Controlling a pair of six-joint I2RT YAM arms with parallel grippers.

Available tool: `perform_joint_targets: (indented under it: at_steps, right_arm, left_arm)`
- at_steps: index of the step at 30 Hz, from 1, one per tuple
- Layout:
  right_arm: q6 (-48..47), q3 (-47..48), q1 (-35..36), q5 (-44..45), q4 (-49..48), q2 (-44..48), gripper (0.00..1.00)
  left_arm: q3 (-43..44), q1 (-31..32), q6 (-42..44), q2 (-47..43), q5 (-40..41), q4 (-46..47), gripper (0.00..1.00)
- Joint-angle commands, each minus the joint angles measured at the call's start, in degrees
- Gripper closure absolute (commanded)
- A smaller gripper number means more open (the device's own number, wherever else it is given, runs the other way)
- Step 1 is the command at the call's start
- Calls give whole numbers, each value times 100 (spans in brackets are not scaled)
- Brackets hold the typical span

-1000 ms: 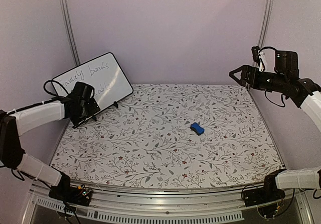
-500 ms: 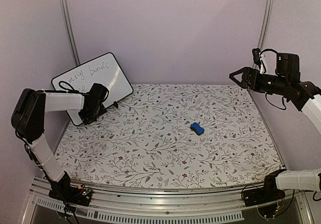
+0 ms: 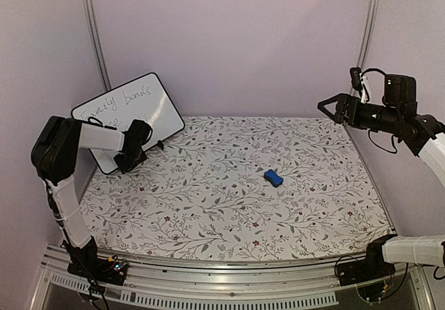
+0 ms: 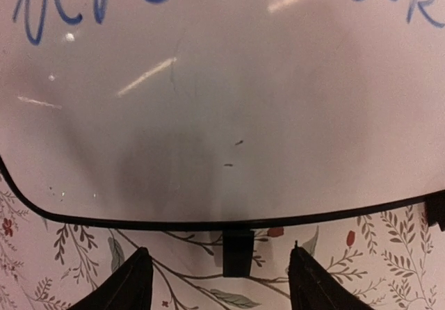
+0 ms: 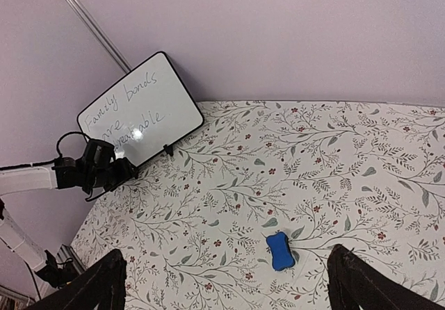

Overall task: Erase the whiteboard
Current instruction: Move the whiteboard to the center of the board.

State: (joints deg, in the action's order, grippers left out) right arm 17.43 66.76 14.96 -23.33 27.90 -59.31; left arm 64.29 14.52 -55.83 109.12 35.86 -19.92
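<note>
The whiteboard (image 3: 142,105) leans against the back left wall and bears handwriting; its lower edge fills the left wrist view (image 4: 229,115). My left gripper (image 3: 129,160) is at that lower edge. Its jaws are open (image 4: 222,282), one on each side of a black clip foot (image 4: 238,251), and touch nothing. My right gripper (image 3: 332,107) hangs high at the right, open and empty (image 5: 226,282). From there I see the whiteboard (image 5: 149,94) and the left gripper (image 5: 127,169) far off. A small blue eraser (image 3: 273,178) lies on the floral table (image 3: 208,206), also seen in the right wrist view (image 5: 279,250).
A second clip foot (image 3: 161,144) stands under the board's right end. Metal posts (image 3: 94,32) rise at the back corners, and the walls are close on both sides. The left arm's elbow (image 3: 54,143) stands raised by the left wall.
The left arm's elbow has lifted and its gripper has slid right along the board's lower edge, with the jaws narrowing. The right arm has barely moved.
</note>
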Motion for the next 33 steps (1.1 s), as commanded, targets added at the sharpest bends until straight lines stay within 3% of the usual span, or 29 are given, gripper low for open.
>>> perform_joint_targets:
  at_steps: [1, 10, 13, 16, 26, 33]
  right_arm:
    - [81, -86, 17, -161, -184, 60, 1]
    - [136, -104, 22, -277, -257, 33, 1]
    - [146, -111, 16, -301, -279, 37, 1]
    - [170, -127, 21, -342, -310, 21, 1]
    - [206, -158, 24, -434, -382, -19, 1]
    - [216, -182, 19, -468, -425, -67, 1]
  left_arm:
    - [173, -59, 102, 268, 97, 205, 37]
    - [324, -101, 158, 551, 94, 330, 56]
    - [347, -108, 158, 597, 71, 329, 59]
    - [349, -116, 167, 621, 94, 348, 72]
    - [335, -118, 272, 637, 64, 400, 100]
    - [220, -20, 358, 537, -17, 494, 100]
